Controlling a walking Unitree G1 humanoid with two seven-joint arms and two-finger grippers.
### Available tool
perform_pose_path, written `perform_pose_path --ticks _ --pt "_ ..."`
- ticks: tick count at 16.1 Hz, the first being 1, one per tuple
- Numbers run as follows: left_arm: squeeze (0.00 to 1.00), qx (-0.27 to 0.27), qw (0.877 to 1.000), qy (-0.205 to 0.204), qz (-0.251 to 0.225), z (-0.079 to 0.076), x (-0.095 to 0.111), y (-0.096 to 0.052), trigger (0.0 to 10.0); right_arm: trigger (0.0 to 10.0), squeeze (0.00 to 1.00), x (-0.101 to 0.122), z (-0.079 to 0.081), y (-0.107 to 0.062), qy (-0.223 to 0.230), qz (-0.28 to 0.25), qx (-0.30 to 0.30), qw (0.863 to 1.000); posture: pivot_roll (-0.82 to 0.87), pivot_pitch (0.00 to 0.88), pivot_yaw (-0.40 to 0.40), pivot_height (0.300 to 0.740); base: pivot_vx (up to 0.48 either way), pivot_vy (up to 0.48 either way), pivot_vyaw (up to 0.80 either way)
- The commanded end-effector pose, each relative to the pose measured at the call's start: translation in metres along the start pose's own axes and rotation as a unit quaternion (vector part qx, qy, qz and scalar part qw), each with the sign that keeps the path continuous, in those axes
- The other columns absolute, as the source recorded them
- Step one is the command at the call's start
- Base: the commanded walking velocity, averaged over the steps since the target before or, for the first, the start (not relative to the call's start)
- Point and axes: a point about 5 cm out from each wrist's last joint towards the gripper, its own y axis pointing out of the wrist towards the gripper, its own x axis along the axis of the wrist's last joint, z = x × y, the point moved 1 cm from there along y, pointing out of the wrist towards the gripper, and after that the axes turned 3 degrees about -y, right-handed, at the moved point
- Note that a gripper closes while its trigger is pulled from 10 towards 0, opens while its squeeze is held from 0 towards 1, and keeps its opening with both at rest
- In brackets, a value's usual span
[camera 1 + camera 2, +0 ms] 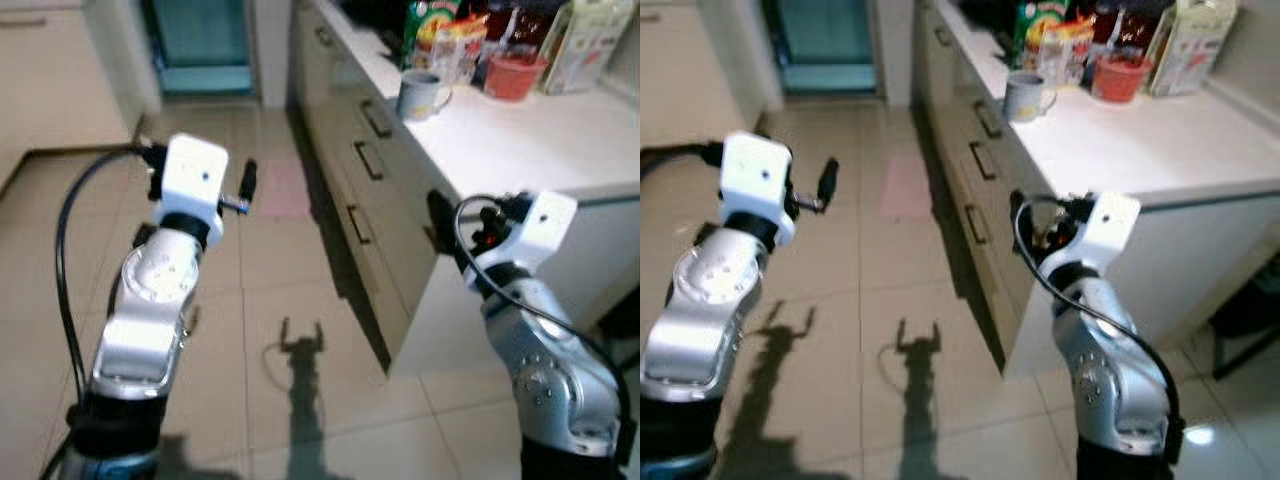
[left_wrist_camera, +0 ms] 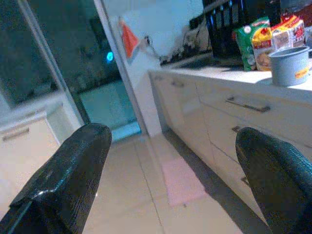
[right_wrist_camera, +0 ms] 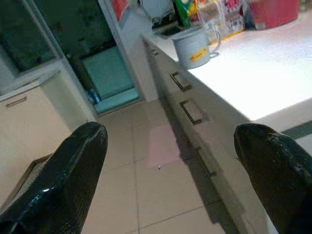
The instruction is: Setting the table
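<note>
Standing on the counter (image 1: 520, 140), the mug (image 1: 420, 95) lies well beyond both grippers' spread, empty fingers (image 3: 73, 180).

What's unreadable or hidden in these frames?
- Mug contents: rim angle hides the inside in both eye views.
- Red bowl contents: too blurred.
- Packets and carton: cut by the top edge, print unreadable.
- Drawer contents: shut.
- Left gripper and right gripper: open, holding nothing.
</note>
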Motion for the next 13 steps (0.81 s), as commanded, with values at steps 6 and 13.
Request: perform_pose_path --ticks 6,13 --pt "0.00 0.030 0.999 -0.010 0.006 0.006 -0.003 0.002 10.0 10.0 0.00 0.004 0.005 0.006 -0.076 0.007 0.013 0.997 0.01 0.000 -0.037 0.740 0.000 -0.240 0.00" --pt "0.00 0.035 0.999 -0.014 -0.010 0.009 0.003 0.004 10.0 10.0 0.00 0.007 0.015 0.012 -0.098 -0.012 0.049 0.994 0.03 0.000 -0.041 0.740 0.000 0.000 0.00"
